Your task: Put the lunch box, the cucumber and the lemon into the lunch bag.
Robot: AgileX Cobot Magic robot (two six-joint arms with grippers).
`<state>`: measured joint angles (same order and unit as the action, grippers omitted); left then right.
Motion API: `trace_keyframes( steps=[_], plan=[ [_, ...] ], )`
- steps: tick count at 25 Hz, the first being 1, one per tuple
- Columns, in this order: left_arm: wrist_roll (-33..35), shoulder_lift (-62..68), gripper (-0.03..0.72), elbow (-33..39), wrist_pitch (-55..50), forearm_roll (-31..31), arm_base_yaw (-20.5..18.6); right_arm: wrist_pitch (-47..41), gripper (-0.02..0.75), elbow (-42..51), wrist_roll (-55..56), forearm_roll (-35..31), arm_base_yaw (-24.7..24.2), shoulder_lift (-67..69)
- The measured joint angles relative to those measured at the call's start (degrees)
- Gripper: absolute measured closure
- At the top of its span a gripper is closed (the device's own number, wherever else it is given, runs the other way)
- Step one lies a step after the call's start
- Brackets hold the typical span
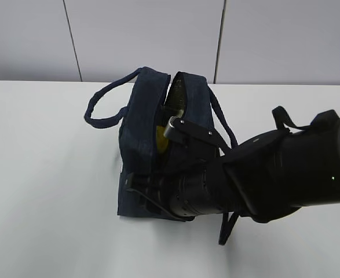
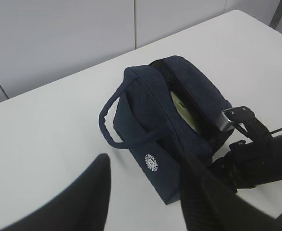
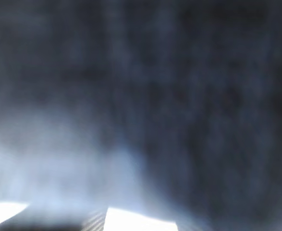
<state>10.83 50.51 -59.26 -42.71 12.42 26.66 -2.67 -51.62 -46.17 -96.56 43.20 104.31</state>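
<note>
right claw [image 1: 139, 191] is pressed low against the near end of the lunch bag [image 1: 141, 133], its fingers lost against the dark fabric, so i cannot tell whether it is released or clenched; its own camera shows only blurred navy cloth. left claw [image 2: 145, 197] hangs released and empty, its two dark fingers [image 2: 90, 192] well apart, with the bag's logo side just beyond them.

the lunch bag stands upright, its long axis running away from the right claw toward the back wall, top zipper parted along that axis. inside the slit, just above and beyond the right claw, sits a bit of yellow, the lemon [image 1: 160, 139]; in the left wrist view a pale green lid of the lunch box [image 2: 185, 111] shows in the same opening. one looped handle [image 1: 103, 107] flops out to the side away from the right arm, the other hangs down the arm's side.

the table [image 1: 48, 202] under both claws is plain matte white. behind the bag rises a pale grey panelled wall [image 1: 146, 35] with thin vertical seams.
</note>
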Motion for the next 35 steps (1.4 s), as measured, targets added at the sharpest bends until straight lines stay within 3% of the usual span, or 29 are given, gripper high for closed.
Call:
trace_keyframes(
  steps=[12,17,23,35],
  plan=[
    [0.0,-1.1,0.366,0.0,-0.1,0.0,0.0,2.3,0.442,-2.5,0.0,-3.0,0.0,3.4],
    [0.0,-1.7,0.367,0.0,-0.7,0.0,0.0,2.7,0.534,-3.7,0.0,-3.2,0.0,3.7],
    [0.0,-1.8,0.367,0.0,-1.1,0.0,0.0,2.7,0.724,-3.7,0.0,-3.3,0.0,3.7],
    [0.0,-1.8,0.366,0.0,-1.3,0.0,0.0,0.0,0.738,-3.7,0.0,-3.5,0.0,3.7]
  ],
)
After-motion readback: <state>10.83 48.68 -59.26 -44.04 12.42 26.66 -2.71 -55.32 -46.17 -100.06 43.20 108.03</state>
